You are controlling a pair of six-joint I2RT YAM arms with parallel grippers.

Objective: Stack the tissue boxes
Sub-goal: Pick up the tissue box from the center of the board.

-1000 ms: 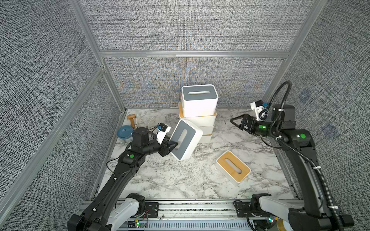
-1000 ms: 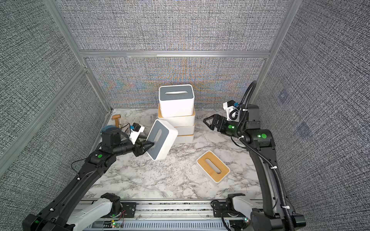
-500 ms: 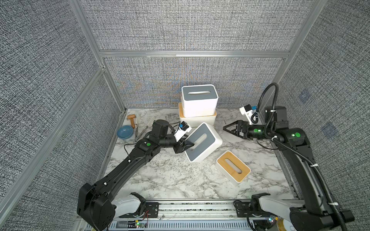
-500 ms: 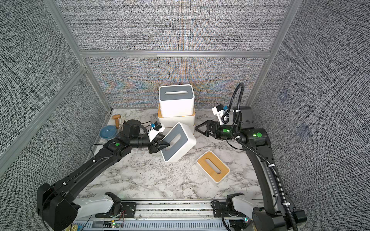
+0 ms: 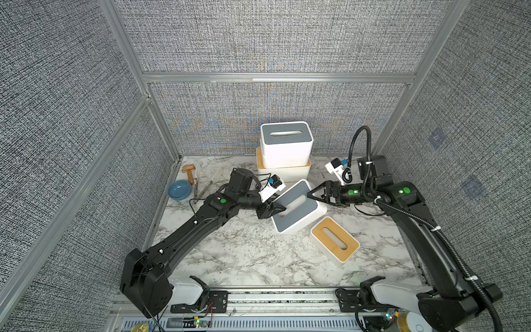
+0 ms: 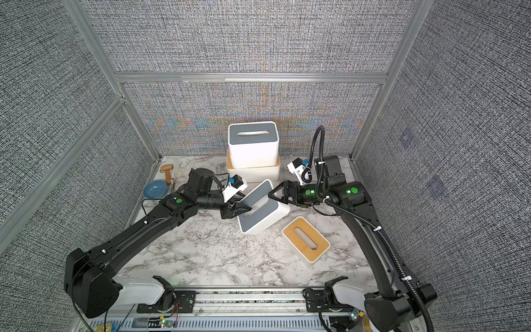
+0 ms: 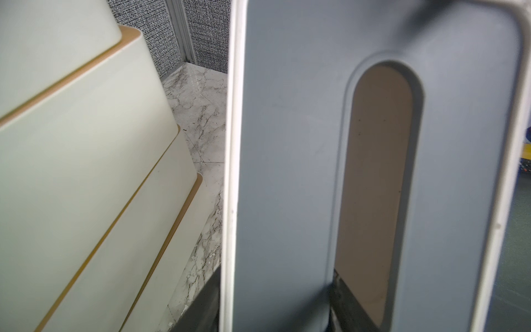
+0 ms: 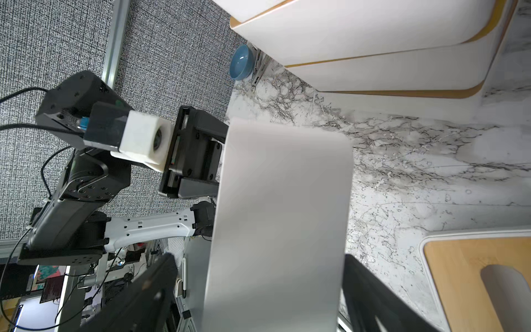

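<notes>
A white tissue box with a grey lid (image 5: 298, 207) (image 6: 260, 209) hangs tilted over the table's middle. My left gripper (image 5: 280, 211) (image 7: 274, 299) is shut on its lid edge, with one finger inside the oval slot. My right gripper (image 5: 311, 194) (image 8: 267, 287) is open, and its fingers straddle the far end of the box (image 8: 281, 201). A small gap shows at one finger. At the back wall stands a stack (image 5: 284, 171) (image 7: 71, 158) of tan-lidded boxes topped by a second grey-lidded box (image 5: 286, 143) (image 6: 253, 143). A loose tan-lidded box (image 5: 334, 241) (image 6: 306, 240) lies front right.
A blue bowl (image 5: 179, 189) sits at the back left of the marble table (image 5: 244, 258). Beside it lie a wooden-handled tool (image 5: 189, 169) and metal utensils (image 5: 207, 184). Grey fabric walls close in three sides, and a metal rail (image 5: 273, 299) runs along the front.
My left arm has carried the grey-lidded box rightwards to the middle and turned its lid more upwards. My right gripper has come left onto the box's end, and its jaws have narrowed.
</notes>
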